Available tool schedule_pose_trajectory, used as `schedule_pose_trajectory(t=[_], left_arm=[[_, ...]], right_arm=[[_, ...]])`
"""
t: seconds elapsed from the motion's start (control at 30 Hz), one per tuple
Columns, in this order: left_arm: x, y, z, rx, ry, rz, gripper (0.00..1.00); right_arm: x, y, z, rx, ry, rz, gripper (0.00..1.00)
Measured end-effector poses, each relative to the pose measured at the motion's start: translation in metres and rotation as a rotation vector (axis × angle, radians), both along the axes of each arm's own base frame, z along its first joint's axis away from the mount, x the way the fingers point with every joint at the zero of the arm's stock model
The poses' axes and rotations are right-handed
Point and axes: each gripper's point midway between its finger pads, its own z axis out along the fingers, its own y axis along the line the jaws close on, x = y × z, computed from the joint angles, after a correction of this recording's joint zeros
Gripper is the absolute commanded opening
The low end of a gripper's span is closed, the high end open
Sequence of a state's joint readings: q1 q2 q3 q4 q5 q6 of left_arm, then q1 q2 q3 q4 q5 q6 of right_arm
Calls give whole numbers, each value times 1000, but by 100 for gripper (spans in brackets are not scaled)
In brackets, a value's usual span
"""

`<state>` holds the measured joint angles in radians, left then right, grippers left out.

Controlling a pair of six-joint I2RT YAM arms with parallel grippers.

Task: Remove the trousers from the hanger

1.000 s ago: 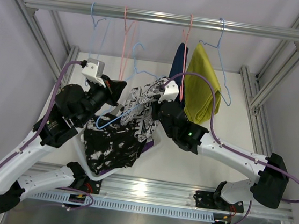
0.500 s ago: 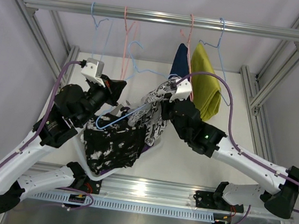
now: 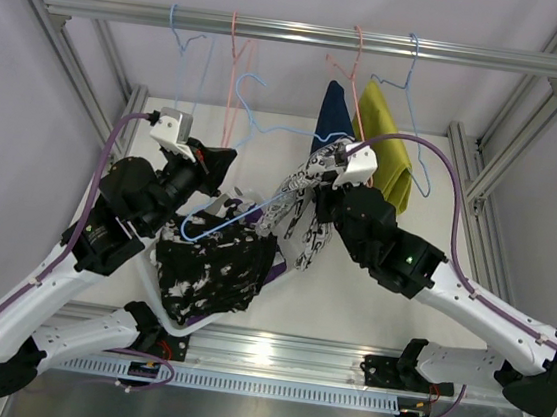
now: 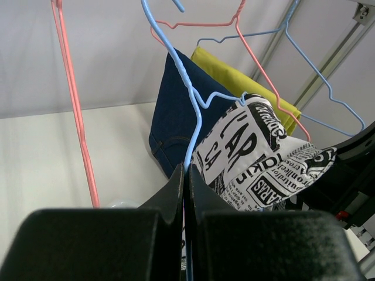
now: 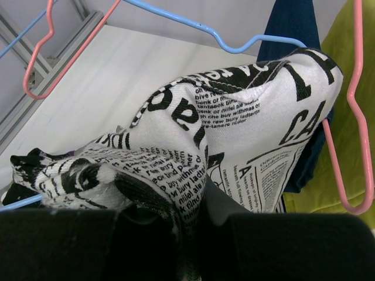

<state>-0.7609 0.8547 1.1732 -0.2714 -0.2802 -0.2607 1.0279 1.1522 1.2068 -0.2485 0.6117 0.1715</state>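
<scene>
While right pincer [image 5: 196, 202] seemingly pinches printed trousers [image 5: 246, 134], left pincer [image 4: 186, 175] clamps hanger [image 4: 196, 117].

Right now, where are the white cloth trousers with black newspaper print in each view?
Top external: white cloth trousers with black newspaper print, centre, between the arms.
Left wrist: right of centre.
Right wrist: filling the middle.
Shared landmark: plain navy folded trousers behind them.
</scene>
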Motion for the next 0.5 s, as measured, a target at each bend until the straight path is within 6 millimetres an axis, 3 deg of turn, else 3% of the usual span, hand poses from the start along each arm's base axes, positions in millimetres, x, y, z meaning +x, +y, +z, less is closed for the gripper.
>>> schedule_pose_trajectory(t=[0.07, 0.1, 0.27, 0.33, 0.37, 0.4, 0.43, 0.47, 0.5], left_arm=[[0, 0, 0, 0, 0, -2, 1], [0, -1, 0, 0, 0, -3, 0], [0, -1, 0, 0, 0, -4, 0], [0, -1, 0, 0, 0, -4, 0], [0, -1, 0, 0, 0, -4, 1], [0, -1, 0, 0, 0, -4, 0], [0, -1, 0, 1, 0, -4, 0], [-1, -1, 0, 2, 1, -6, 1], [-1, -1, -2, 6, 5, -7, 1]], right_arm=[[-1, -1, 0, -3, 3, 3, 17], [-2, -1, 0, -3, 4, 6, 19], [-2, -1, -1, 6, 14, 15, 16], [0, -1, -1, 16, 19, 17, 40], [1, -1, -1, 27, 24, 19, 43], [3, -1, -1, 35, 27, 17, 18], [6, -3, -1, 38, 27, 15, 4], [9, -3, -2, 46, 31, 15, 0], [10, -3, -4, 56, 40, 15, 14]])
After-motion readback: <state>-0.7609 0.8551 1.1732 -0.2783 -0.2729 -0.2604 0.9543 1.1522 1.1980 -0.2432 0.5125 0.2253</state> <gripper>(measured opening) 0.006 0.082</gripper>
